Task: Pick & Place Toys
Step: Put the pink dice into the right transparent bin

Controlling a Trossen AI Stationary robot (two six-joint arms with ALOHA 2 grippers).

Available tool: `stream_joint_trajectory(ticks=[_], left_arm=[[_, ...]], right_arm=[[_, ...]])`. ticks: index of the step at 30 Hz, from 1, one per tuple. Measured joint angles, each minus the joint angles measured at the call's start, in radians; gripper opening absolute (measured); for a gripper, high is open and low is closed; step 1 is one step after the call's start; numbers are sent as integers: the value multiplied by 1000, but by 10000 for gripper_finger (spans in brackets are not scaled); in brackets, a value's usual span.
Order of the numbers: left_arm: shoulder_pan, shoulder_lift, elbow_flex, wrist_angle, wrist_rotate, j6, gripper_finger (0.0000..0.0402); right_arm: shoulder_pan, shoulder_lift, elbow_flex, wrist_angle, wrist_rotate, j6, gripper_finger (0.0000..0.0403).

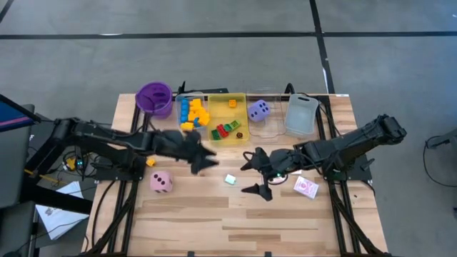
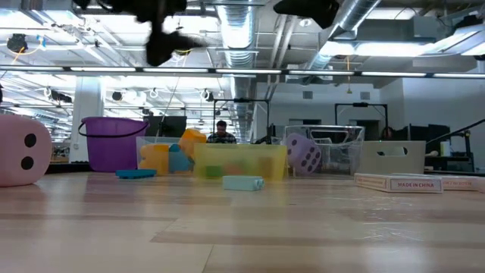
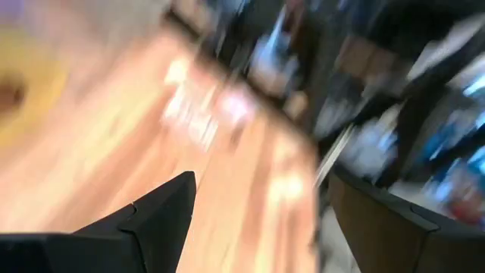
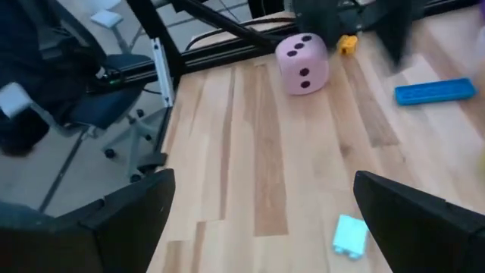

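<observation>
My left gripper (image 1: pixel 203 158) hovers open above the table's middle, nothing between its fingers (image 3: pixel 261 227). My right gripper (image 1: pixel 255 175) also stands open in the air, just right of a pale teal block (image 1: pixel 230 180) that lies on the wood (image 4: pixel 350 235). A pink die (image 1: pixel 161 181) rests on the table at the left, also seen in the right wrist view (image 4: pixel 302 64), with a small yellow block (image 4: pixel 346 44) and a flat blue block (image 4: pixel 435 91) near it. Red-patterned cards (image 1: pixel 305 187) lie at the right. A purple die (image 1: pixel 258 110) sits in a clear tray.
Along the far edge stand a purple cup (image 1: pixel 153 98), a clear tray (image 1: pixel 190 113) of yellow and blue blocks, a yellow tray (image 1: pixel 241 107) with several blocks, and a grey tray (image 1: pixel 301 114). Bare wood spreads toward the near edge (image 1: pixel 235 228).
</observation>
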Motion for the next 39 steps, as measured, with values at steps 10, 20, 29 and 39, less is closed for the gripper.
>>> stream_joint_trajectory(ticks=[10, 20, 29, 39], left_arm=[[-99, -26, 1, -643, 93, 72, 296], [-97, -58, 1, -1094, 128, -51, 296], [-97, -58, 1, -1198, 244, -55, 296], [-97, -58, 1, -1274, 231, -92, 296]], right_arm=[[-69, 0, 0, 2, 39, -5, 398], [-138, 0, 0, 0, 58, 92, 398], [-163, 0, 0, 0, 58, 140, 398], [-161, 0, 0, 0, 55, 140, 398]])
